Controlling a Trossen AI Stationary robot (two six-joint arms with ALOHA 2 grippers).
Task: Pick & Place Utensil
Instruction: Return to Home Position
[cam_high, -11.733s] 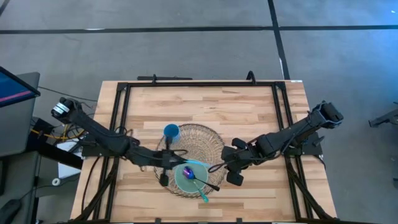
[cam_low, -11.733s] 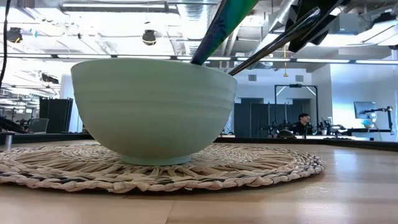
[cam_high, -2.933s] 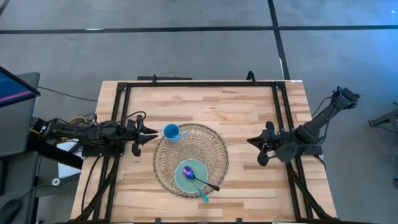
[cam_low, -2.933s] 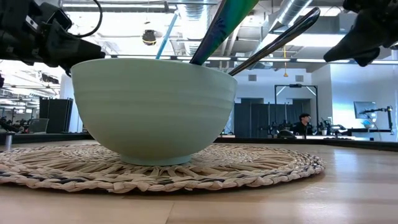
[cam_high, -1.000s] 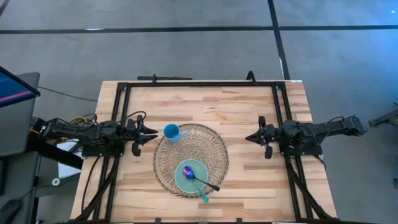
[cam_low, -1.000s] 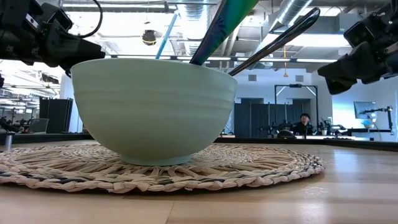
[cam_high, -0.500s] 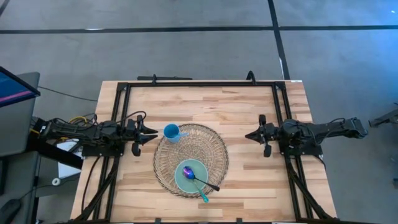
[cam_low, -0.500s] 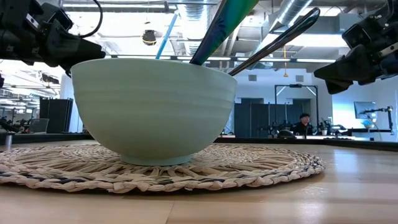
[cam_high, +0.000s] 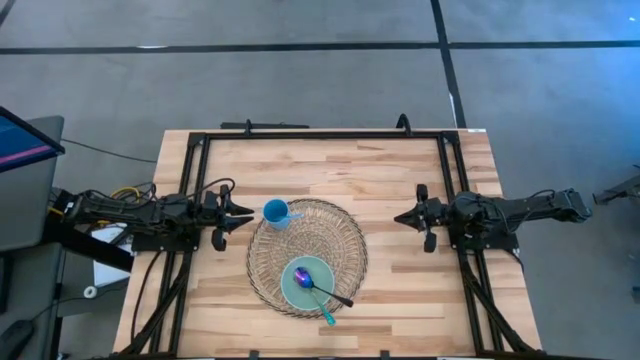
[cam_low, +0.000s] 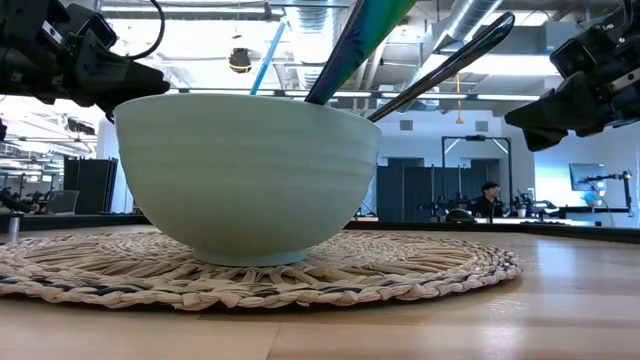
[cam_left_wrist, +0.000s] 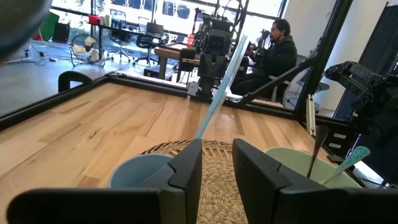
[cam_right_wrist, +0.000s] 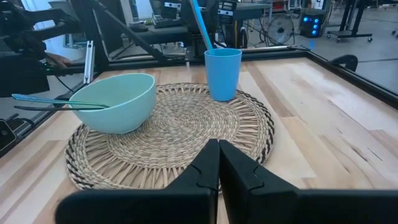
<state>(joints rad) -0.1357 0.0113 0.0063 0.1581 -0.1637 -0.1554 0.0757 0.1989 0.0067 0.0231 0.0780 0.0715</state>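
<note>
The woven mat (cam_high: 310, 240) lies mid-desk (cam_high: 400, 300). The blue cup (cam_high: 275, 211) stands at its 10 o'clock edge, holding the straw (cam_right_wrist: 200, 23). The green bowl (cam_high: 297, 287) sits at 6 o'clock, with a spoon (cam_high: 322, 292) and a teal utensil (cam_high: 327, 317) jutting toward 4 o'clock.

The left gripper (cam_high: 243, 217) hangs just beside the cup at 9 o'clock, its fingers slightly parted and empty. The right gripper (cam_high: 402, 219) is at 3 o'clock, well clear, its fingers pressed together.

In the low view the bowl hides the cup. Black rails (cam_high: 320, 134) frame the desk.
</note>
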